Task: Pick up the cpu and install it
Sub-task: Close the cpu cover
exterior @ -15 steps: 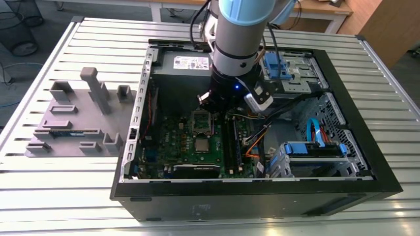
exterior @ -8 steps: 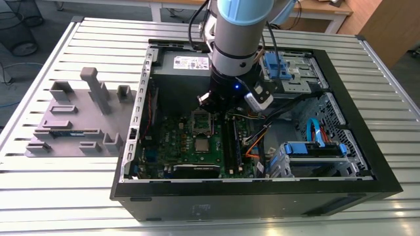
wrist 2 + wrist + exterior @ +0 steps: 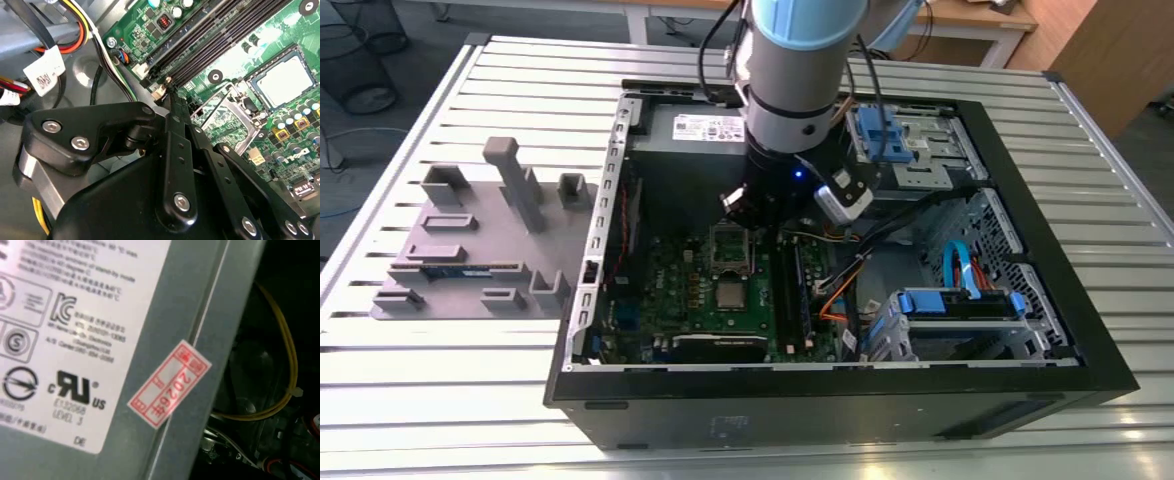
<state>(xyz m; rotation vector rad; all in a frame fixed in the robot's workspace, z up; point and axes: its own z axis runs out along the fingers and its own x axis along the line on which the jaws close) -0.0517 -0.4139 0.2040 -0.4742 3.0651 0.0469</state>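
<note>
The cpu [image 3: 731,293] is a small silver square lying flat in the socket on the green motherboard [image 3: 674,290] inside the open computer case. It shows again in the second wrist view as the cpu [image 3: 286,80], with the hinged metal socket frame [image 3: 231,111] flipped open beside it. My gripper [image 3: 751,222] hangs above the board, a little behind the socket frame [image 3: 731,250]. In the second wrist view the gripper [image 3: 169,90] has its black fingers [image 3: 175,150] drawn together at the tip, shut with nothing between them, near the memory slots [image 3: 215,42].
The black computer case [image 3: 1041,250] walls in the board on all sides. Blue drive brackets [image 3: 958,303] and cables [image 3: 847,290] fill the exterior view's right. A grey fixture tray [image 3: 420,215] with a memory stick [image 3: 460,270] sits on the slatted table at the exterior view's left. The grey power supply [image 3: 165,315] and a yellow cable [image 3: 287,350] are close by.
</note>
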